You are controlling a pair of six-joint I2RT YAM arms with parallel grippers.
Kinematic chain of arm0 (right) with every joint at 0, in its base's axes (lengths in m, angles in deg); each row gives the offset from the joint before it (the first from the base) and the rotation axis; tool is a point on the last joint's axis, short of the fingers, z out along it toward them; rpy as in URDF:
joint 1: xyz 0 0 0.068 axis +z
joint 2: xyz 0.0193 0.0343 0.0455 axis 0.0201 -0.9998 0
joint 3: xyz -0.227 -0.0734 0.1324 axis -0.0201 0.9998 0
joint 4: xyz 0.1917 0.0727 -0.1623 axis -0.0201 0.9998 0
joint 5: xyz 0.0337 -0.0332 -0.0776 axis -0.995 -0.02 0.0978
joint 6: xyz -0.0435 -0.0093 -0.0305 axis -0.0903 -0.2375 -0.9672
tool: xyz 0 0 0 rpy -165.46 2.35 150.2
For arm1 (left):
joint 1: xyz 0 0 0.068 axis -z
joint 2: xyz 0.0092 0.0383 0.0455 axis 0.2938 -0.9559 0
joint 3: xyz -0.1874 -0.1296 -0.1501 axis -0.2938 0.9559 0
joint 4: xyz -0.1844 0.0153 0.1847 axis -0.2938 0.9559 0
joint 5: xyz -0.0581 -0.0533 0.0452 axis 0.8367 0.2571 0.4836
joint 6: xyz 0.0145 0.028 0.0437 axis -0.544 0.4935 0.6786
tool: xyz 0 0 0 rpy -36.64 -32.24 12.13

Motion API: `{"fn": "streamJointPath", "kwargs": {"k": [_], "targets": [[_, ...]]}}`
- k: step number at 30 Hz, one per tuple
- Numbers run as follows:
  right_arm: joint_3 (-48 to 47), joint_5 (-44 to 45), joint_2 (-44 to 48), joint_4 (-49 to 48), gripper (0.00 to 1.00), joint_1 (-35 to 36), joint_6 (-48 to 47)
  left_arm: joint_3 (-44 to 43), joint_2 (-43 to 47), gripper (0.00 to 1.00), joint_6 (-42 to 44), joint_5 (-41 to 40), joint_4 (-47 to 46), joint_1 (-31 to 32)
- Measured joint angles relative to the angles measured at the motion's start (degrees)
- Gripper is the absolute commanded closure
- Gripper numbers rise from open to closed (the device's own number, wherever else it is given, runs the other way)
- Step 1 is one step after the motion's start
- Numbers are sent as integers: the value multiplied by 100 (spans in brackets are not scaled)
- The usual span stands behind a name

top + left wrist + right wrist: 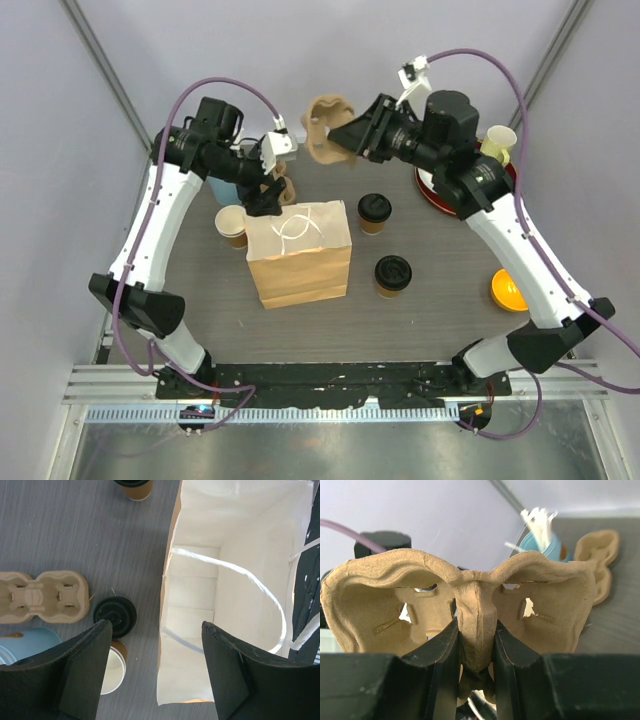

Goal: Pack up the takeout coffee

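left jaws: apart, nothing between them; i see them hanging over the left rim of the paper bag.
blue cup: behind-left of the bag, with white straws in it; not for packing.
open cup: lidless, just left of the bag.
black lid: between the open cup and the spare carrier; i cannot tell if a cup sits under it.
spare carrier: flat on the desk, behind the bag.
bag: upright mid-desk, mouth open and facing up, white handle arching across the mouth.
held carrier: aloft behind the bag; right jaws clamped on its centre ridge, its long axis crosswise to them.
takeout coffee: far cup and near cup, both lidded and upright on the desk right of the bag, well apart from both jaws.
key relation: i judge the bag mouth lies nearer and lower than the held carrier; the cups are closer to the right arm, which is occupied.
in the way: the handle loop and the left jaws at the rim.
far right: red plate, pale mug, orange disc, all off to the side.
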Motion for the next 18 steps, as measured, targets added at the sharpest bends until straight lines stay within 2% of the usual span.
{"fn": "streamJointPath", "kwargs": {"k": [6,12,15,16,18], "targets": [[247,48,-125,4,78,627,313,177,-7,23,337,-352,-22,57],[625,264,-17,-2,78,846,542,704,-31,28,702,-479,-4,31],[636,306,0,26,78,844,586,713,-59,37,807,-428,-7,31],[636,315,9,42,78,844,586,713,-63,45,815,-413,-7,31],[634,310,11,125,79,844,579,713,-85,53,839,-378,-4,31]]}}
